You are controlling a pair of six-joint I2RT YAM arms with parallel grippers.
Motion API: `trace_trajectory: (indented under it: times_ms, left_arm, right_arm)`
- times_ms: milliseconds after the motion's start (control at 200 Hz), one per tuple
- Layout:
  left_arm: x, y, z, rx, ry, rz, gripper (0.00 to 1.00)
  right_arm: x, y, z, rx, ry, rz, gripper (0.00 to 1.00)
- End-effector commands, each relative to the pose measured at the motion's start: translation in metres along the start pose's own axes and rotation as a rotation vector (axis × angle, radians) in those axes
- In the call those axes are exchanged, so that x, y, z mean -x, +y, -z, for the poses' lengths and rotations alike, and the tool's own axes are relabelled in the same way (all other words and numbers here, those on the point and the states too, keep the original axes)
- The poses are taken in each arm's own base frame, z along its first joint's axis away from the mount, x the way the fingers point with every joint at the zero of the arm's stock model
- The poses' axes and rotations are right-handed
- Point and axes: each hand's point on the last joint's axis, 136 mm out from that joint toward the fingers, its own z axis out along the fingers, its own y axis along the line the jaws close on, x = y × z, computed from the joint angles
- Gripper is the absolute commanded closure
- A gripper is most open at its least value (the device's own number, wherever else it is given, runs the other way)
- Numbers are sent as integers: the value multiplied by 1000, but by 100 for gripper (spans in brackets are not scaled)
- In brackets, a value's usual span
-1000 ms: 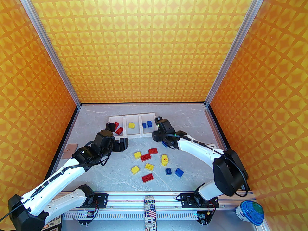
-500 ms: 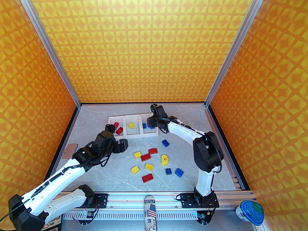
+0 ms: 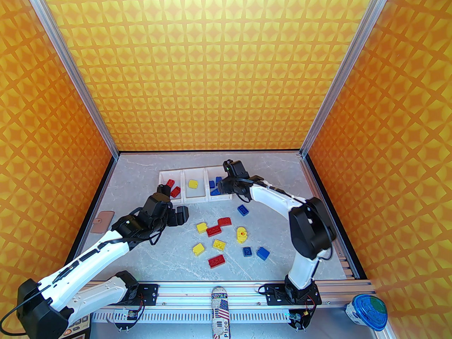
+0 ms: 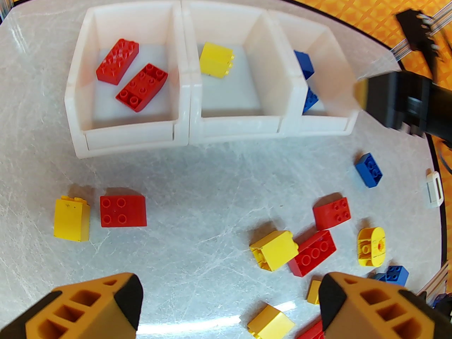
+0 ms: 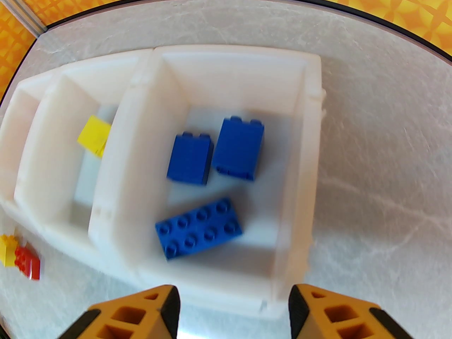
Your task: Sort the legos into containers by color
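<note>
Three joined white containers (image 3: 193, 199) stand at the back. The left one holds two red legos (image 4: 116, 60), the middle a yellow one (image 4: 215, 60), the right three blue ones (image 5: 197, 228). Several loose legos lie in front: blue (image 3: 242, 209), red (image 3: 216, 260), yellow (image 3: 198, 248), plus a red (image 4: 122, 211) and a yellow (image 4: 71, 218) near the left bin. My right gripper (image 5: 233, 309) hangs open over the right bin's near edge (image 3: 222, 187), nothing in it. My left gripper (image 4: 229, 305) is open above the table in front of the bins (image 3: 173, 203).
A tan tag (image 3: 102, 221) lies at the table's left edge and a small white device (image 4: 433, 189) at the right. A blue-lidded cup (image 3: 367, 311) stands off the near right corner. Orange walls close in three sides.
My right arm swung from the table up to the right bin and opened; a long blue brick now lies in that bin. The left arm shifted only slightly.
</note>
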Motion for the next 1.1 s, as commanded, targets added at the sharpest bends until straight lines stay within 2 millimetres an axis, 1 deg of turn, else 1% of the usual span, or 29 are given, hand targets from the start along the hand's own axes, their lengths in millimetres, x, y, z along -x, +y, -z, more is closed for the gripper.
trace_trajectory:
  times_ms: [0,45,55,70,145,220,385,565,685,860,935,1095]
  left_arm:
    - [-6,-1,-10,4,15,5,13]
    - [-7,0,-12,7,19,4,13]
    - [-12,2,-19,22,42,-1,14]
    - [-19,-5,-21,13,59,-23,14]
    - [-29,-9,-29,14,92,-55,14]
    - [-38,-15,-36,16,124,-84,14]
    - [-52,-32,-51,11,177,-135,14]
    - [-65,-48,-76,18,225,-130,13]
    - [-71,-55,-93,29,243,-98,12]
    - [-76,-58,-110,45,253,-39,12]
    - [-78,-60,-115,42,259,-34,13]
    - [-81,-63,-122,41,271,-27,19]
  right_arm:
    - [-3,6,20,40,-32,9,44]
    - [-9,5,25,46,-28,3,44]
    - [-11,5,25,48,-25,2,44]
    - [-13,5,27,52,-25,0,44]
    - [-24,8,33,78,-22,-6,45]
    - [-39,5,38,79,-9,-16,44]
    - [-67,-7,47,47,18,-29,45]
    - [-87,-15,52,23,33,-40,44]
    - [-95,-19,54,7,46,-41,45]
    - [-95,-21,59,0,37,-40,45]
    - [-95,-22,60,-4,32,-38,45]
    - [-95,-23,61,-7,31,-37,45]
